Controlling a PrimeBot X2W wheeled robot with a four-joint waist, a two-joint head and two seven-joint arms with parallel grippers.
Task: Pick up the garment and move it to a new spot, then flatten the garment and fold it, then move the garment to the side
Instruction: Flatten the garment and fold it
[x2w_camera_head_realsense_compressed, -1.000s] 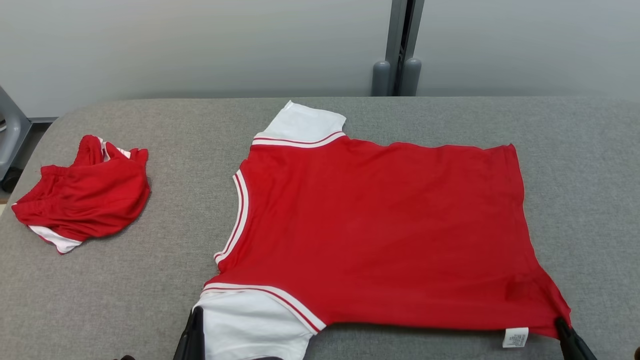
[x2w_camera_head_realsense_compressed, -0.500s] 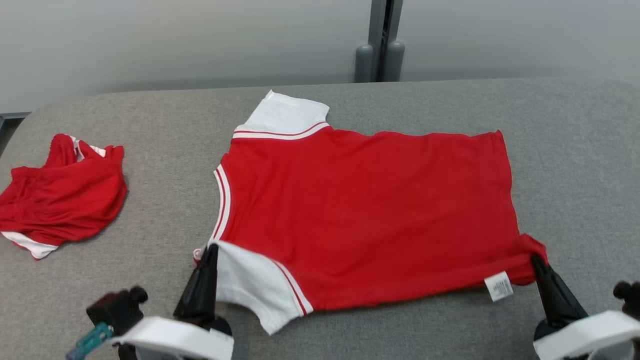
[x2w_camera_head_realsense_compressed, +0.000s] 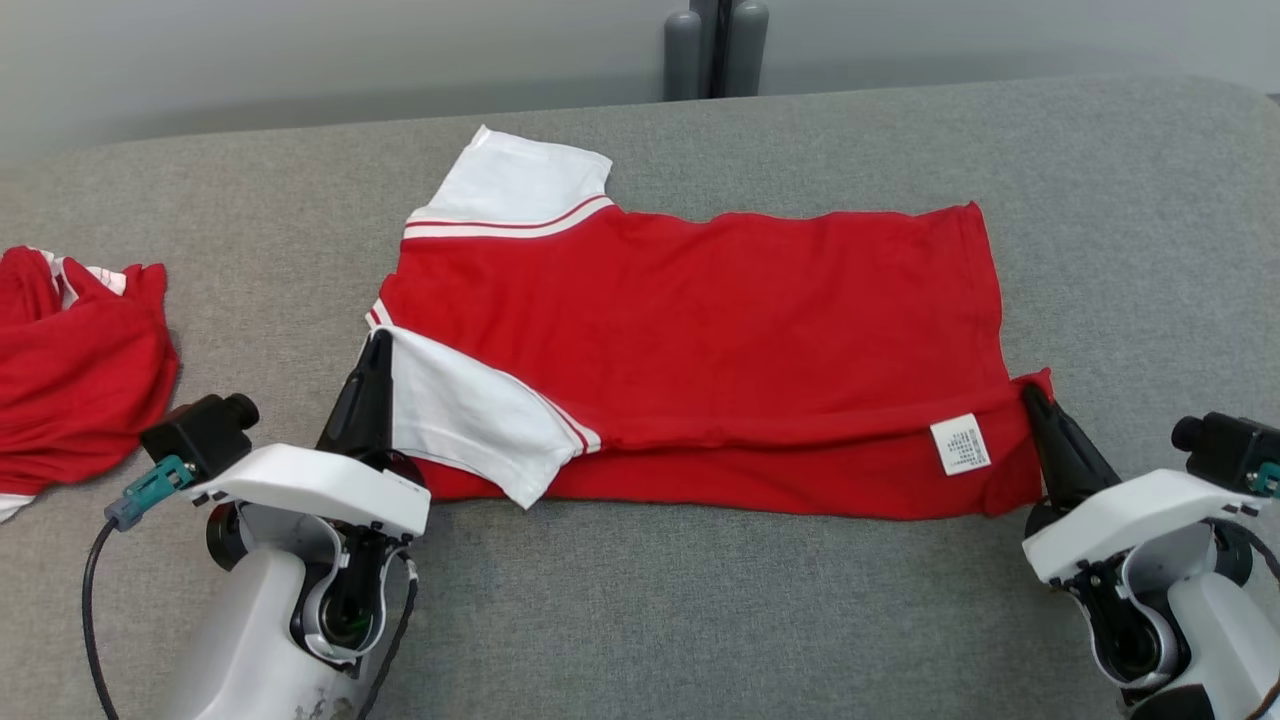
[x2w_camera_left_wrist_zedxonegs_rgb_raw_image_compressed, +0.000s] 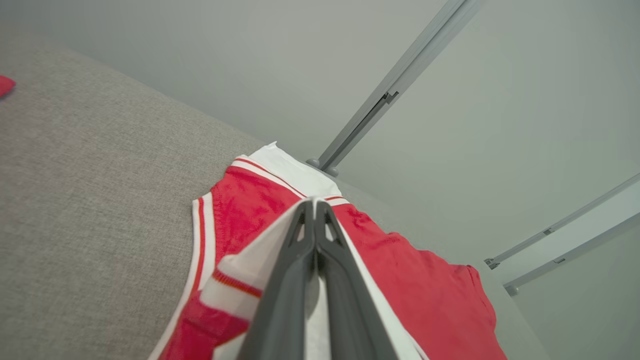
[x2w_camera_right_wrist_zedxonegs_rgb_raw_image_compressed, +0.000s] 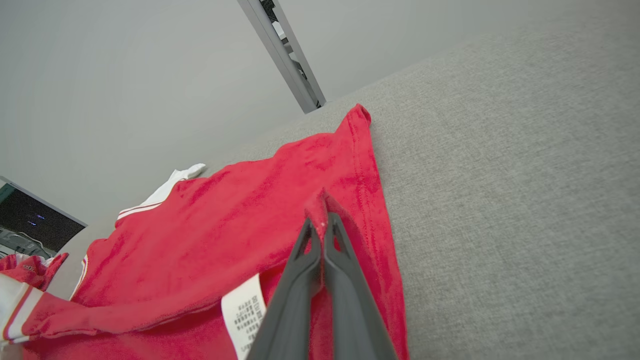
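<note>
Grey fabric tabletop (x2w_camera_head_realsense_compressed: 700, 600) carries the work. On it, the left gripper (x2w_camera_head_realsense_compressed: 377, 342) has jaws pressed together on the red garment's (x2w_camera_head_realsense_compressed: 700, 300) near white sleeve (x2w_camera_head_realsense_compressed: 470, 420); the right gripper (x2w_camera_head_realsense_compressed: 1030, 395) pinches its near hem corner (x2w_camera_right_wrist_zedxonegs_rgb_raw_image_compressed: 320, 205). The garment lies between them, long axis left-right, collar left, near edge turned over. The head view adds a 2nd red garment (x2w_camera_head_realsense_compressed: 80, 370) far left; the right wrist view shows the label's (x2w_camera_right_wrist_zedxonegs_rgb_raw_image_compressed: 245, 310) print.

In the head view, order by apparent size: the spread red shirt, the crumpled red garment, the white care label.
1. spread red shirt
2. crumpled red garment, partly cut by the picture's edge
3. white care label
</note>
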